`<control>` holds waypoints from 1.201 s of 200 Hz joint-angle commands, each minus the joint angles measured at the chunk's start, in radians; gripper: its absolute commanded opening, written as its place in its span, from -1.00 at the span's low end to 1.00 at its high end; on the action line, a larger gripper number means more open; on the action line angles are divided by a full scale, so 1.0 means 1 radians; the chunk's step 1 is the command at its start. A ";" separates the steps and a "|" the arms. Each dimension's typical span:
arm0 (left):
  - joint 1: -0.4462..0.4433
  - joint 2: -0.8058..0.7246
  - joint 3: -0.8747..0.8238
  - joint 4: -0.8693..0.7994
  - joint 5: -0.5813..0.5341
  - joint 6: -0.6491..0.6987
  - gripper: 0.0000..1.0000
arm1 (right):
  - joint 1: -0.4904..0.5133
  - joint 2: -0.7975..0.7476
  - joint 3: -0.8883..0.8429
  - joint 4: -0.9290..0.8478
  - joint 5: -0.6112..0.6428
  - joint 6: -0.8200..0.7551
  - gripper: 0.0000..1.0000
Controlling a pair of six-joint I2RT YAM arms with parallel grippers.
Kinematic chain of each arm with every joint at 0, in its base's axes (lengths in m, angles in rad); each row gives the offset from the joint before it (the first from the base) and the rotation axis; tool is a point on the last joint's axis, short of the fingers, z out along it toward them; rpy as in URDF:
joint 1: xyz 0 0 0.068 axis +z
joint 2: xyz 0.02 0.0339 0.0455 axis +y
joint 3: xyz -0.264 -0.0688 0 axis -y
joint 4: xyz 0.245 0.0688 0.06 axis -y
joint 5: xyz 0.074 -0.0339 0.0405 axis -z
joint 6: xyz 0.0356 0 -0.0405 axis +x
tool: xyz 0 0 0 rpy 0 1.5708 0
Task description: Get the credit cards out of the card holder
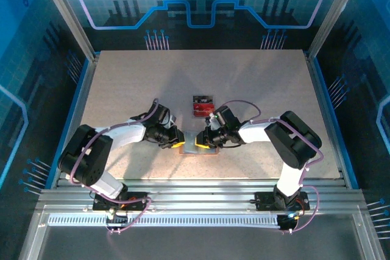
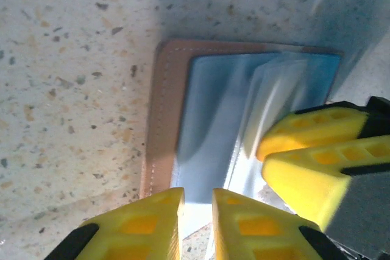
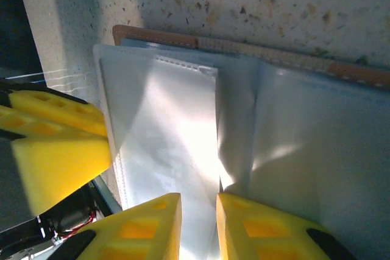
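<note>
Both arms crowd the opened card holder [image 1: 198, 149], low centre of the top view, likely steadying it from each side. The left gripper [image 2: 198, 220] and right gripper [image 3: 198, 223] straddle its sleeves, jaws narrowly apart; gripping or loose, I cannot tell. Red credit cards [image 1: 203, 106] lie just above.

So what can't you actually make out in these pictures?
Top view: the card holder is mostly hidden under the left end effector and right end effector; the credit cards beyond it are too small to count.
Left wrist view: glare and blur hide whether its sleeves hold any card.
Right wrist view: glare washes out the sleeves; the frame edge cuts off the holder.
</note>
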 commanded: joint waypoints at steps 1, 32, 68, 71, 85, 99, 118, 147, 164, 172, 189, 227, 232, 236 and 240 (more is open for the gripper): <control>-0.003 -0.030 0.029 -0.016 0.012 -0.037 -0.50 | -0.013 0.016 -0.029 0.029 -0.003 0.014 -0.56; -0.003 -0.020 0.025 0.011 0.036 -0.059 -0.42 | -0.017 0.024 -0.040 0.053 -0.015 0.023 -0.56; -0.004 0.001 0.021 0.058 0.067 -0.073 -0.33 | -0.021 0.020 -0.043 0.060 -0.018 0.023 -0.57; -0.004 0.003 0.018 0.074 0.074 -0.079 -0.33 | -0.022 0.019 -0.042 0.060 -0.018 0.024 -0.56; -0.003 0.015 0.006 0.126 0.097 -0.108 -0.33 | -0.025 0.014 -0.044 0.054 -0.019 0.021 -0.56; -0.004 0.029 0.012 0.137 0.101 -0.113 -0.35 | -0.026 0.011 -0.041 0.044 -0.018 0.017 -0.56; -0.004 0.041 0.015 0.132 0.098 -0.111 -0.35 | -0.027 0.009 -0.040 0.042 -0.019 0.017 -0.56; -0.003 0.040 0.014 0.093 0.066 -0.089 -0.35 | -0.030 0.011 -0.036 0.037 -0.024 0.017 -0.56; -0.004 0.040 0.013 0.089 0.058 -0.085 -0.34 | -0.030 0.010 -0.034 0.037 -0.024 0.016 -0.56; -0.005 0.042 0.011 0.089 0.059 -0.085 -0.33 | -0.030 0.010 -0.034 0.036 -0.024 0.016 -0.56; -0.006 0.047 0.011 0.088 0.058 -0.086 -0.30 | -0.031 0.012 -0.034 0.036 -0.024 0.017 -0.56; -0.005 0.046 0.008 0.080 0.043 -0.086 -0.22 | -0.031 0.009 -0.034 0.030 -0.023 0.015 -0.56; -0.004 0.042 0.007 0.079 0.037 -0.087 -0.21 | -0.031 0.008 -0.034 0.029 -0.024 0.015 -0.56; -0.006 0.039 0.005 0.080 0.034 -0.090 -0.20 | -0.031 0.008 -0.034 0.029 -0.024 0.015 -0.56; -0.005 0.037 0.004 0.082 0.032 -0.091 -0.19 | -0.031 0.008 -0.035 0.029 -0.023 0.014 -0.56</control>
